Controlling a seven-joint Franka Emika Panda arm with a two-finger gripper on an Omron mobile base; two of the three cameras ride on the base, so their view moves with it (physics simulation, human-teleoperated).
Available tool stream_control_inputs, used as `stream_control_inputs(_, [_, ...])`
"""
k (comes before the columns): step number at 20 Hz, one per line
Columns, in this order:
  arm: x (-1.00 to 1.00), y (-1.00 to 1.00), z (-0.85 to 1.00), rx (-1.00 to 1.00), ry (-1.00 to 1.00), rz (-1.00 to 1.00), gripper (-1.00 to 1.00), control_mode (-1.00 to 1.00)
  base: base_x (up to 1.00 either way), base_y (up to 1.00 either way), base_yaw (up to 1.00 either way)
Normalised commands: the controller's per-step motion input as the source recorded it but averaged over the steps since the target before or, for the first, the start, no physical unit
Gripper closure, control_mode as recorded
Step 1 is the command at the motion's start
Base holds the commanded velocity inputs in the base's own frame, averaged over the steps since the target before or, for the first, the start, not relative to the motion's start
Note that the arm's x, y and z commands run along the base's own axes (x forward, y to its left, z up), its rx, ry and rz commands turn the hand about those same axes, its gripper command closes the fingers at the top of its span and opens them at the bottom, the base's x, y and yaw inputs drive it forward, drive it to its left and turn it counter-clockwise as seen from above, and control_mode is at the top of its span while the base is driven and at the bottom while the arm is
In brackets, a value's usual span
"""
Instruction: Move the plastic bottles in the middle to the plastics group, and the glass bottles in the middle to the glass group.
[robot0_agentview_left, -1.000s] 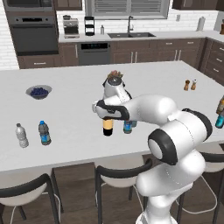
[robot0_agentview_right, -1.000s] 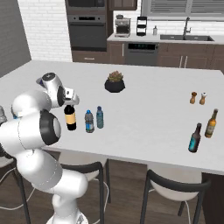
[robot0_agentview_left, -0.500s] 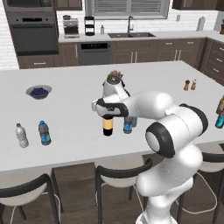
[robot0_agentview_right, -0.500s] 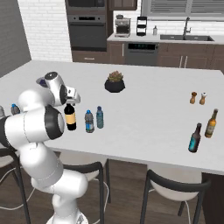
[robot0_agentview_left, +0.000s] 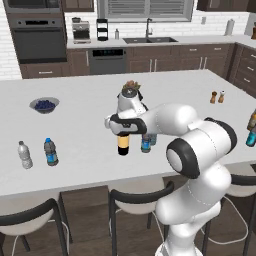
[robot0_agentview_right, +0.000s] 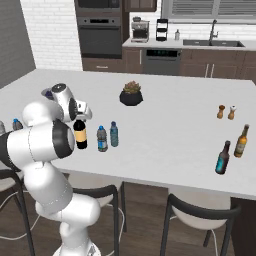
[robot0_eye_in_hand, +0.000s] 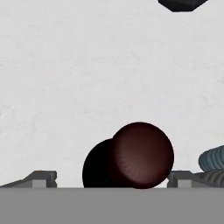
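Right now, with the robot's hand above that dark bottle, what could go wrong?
The open jaws straddle the wine bottle's top off-centre, so closing could tip it. The two plastic bottles stand close beside it; a knocked wine bottle or swinging arm might topple them.

Left base view: high, behind arm's left side, facing forward and down over tabletop (robot0_agentview_left: 75, 125); wine bottle (robot0_agentview_left: 123, 144) mid-frame. Right base view: same height, behind arm's right side, same tabletop (robot0_agentview_right: 165, 125), wine bottle (robot0_agentview_right: 80, 134) left of centre. Both share wine bottle, tabletop, back wall. Hand view: very near, straight down on wine bottle (robot0_eye_in_hand: 135, 162) top, near bottom edge.
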Motion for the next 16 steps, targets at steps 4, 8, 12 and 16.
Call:
stream_control_inputs(4, [0.00,0.00,-0.09,0.00,0.00,0.00,-1.00,-1.00,0.00,0.00,0.00])
stream_control_inputs(8, [0.00,-0.02,0.00,0.00,0.00,0.00,-1.00,-1.00,0.00,0.00,0.00])
stream_control_inputs(12, [0.00,-0.08,0.00,0.01,0.00,0.00,-1.00,-1.00,0.00,0.00,0.00])
stream_control_inputs(16, [0.01,0.00,0.00,0.00,0.00,0.00,-1.00,-1.00,0.00,0.00,0.00])
